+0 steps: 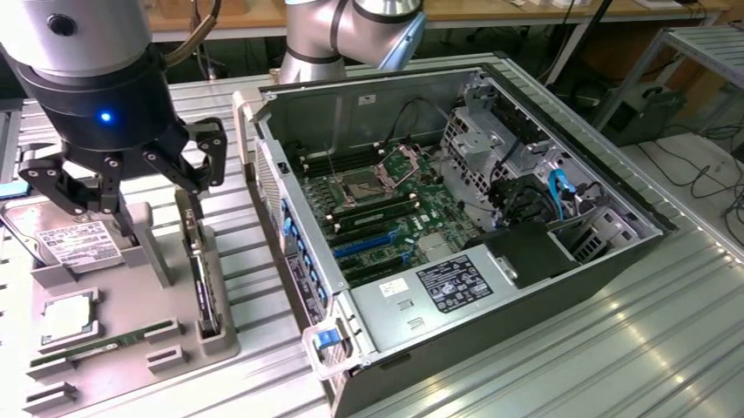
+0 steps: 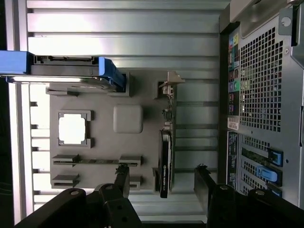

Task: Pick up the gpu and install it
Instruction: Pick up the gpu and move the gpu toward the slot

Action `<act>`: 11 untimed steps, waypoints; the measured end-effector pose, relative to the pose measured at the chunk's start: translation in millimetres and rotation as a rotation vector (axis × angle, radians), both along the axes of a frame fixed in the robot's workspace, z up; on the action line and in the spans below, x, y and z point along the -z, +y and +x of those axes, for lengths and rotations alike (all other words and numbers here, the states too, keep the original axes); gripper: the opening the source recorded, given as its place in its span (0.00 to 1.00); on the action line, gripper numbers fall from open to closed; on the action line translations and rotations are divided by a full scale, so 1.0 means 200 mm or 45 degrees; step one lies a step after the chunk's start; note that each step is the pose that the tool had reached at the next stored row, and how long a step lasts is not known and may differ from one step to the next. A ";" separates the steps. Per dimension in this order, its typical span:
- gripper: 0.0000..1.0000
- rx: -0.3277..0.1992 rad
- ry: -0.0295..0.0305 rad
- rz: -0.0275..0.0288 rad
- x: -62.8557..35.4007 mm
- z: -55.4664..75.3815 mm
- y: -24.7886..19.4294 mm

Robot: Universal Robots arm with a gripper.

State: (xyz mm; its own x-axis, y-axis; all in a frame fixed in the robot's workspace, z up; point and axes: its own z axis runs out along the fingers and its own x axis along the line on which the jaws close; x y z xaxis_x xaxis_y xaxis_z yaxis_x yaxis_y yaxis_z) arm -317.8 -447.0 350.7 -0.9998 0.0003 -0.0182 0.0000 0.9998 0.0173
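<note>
The gpu (image 1: 200, 270) is a thin card standing on its edge in a slot along the grey tray (image 1: 221, 348), on the side nearest the computer. My gripper (image 1: 128, 196) hangs open above the tray's far end, holding nothing. In the wrist view the gpu (image 2: 166, 152) shows edge-on as a dark strip with a silver bracket at one end. It lies below the open gripper (image 2: 162, 170), in line with the gap between the two black fingertips (image 2: 122, 176).
The tray also holds a silver hard drive (image 1: 68, 244), a square processor (image 1: 70, 318) and a narrow green memory stick (image 1: 104, 344). The open computer case (image 1: 628, 261) lies right beside the tray, its motherboard (image 1: 384, 218) exposed. Ribbed metal table (image 1: 605, 348) all around.
</note>
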 end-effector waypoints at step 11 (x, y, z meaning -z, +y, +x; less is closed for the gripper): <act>0.66 0.022 0.0000 -0.0070 0.065 0.02 0.002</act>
